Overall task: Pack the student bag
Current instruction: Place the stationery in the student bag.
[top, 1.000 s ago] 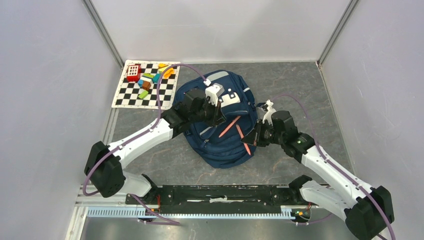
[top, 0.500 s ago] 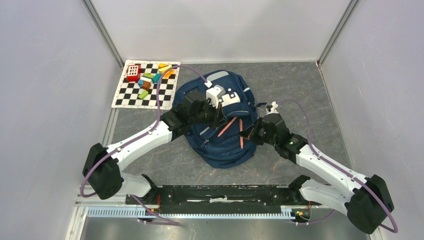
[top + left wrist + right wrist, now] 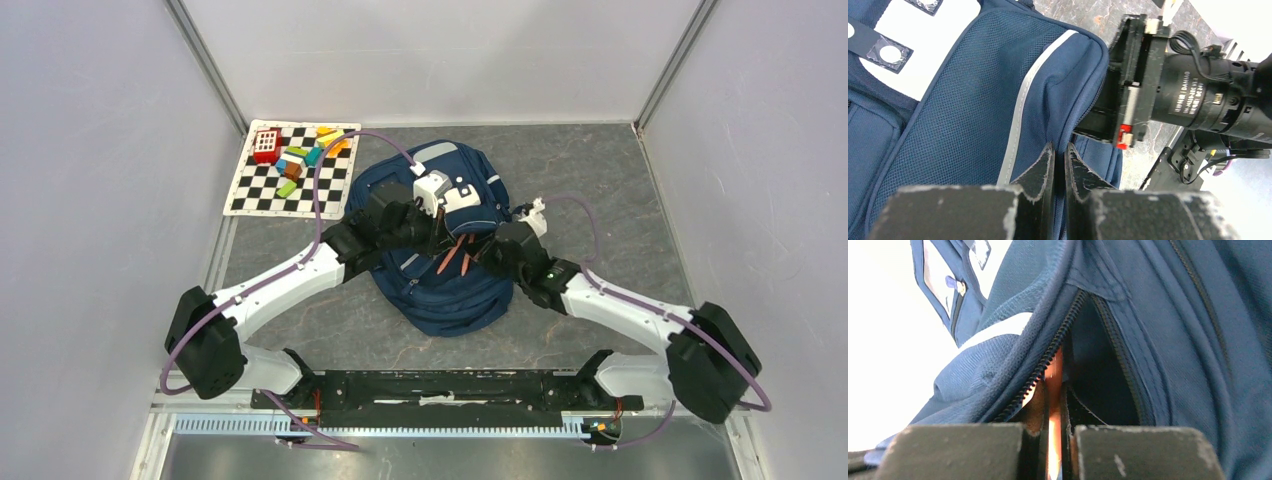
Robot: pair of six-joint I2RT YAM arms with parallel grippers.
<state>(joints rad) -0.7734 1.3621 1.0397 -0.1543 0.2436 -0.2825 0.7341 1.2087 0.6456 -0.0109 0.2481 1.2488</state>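
Observation:
The navy student bag (image 3: 440,300) lies flat in the middle of the table. My left gripper (image 3: 438,236) is over its front and shut on the edge of a pocket opening; in the left wrist view (image 3: 1058,146) the jaws pinch the bag's blue fabric (image 3: 963,115) by the zip. My right gripper (image 3: 478,252) is shut on an orange pencil (image 3: 1053,372), which points into the open zipped pocket (image 3: 1093,365). A second orange pencil (image 3: 450,257) lies on the bag between the two grippers.
A black-and-white checkered mat (image 3: 250,190) at the back left carries several coloured blocks and a red toy (image 3: 266,145). Grey walls close in both sides and the back. A black rail (image 3: 430,385) runs along the near edge.
My right gripper has moved back with the pencil, from over the bag's front to its pocket opening. My left gripper has stayed shut on the pocket edge.

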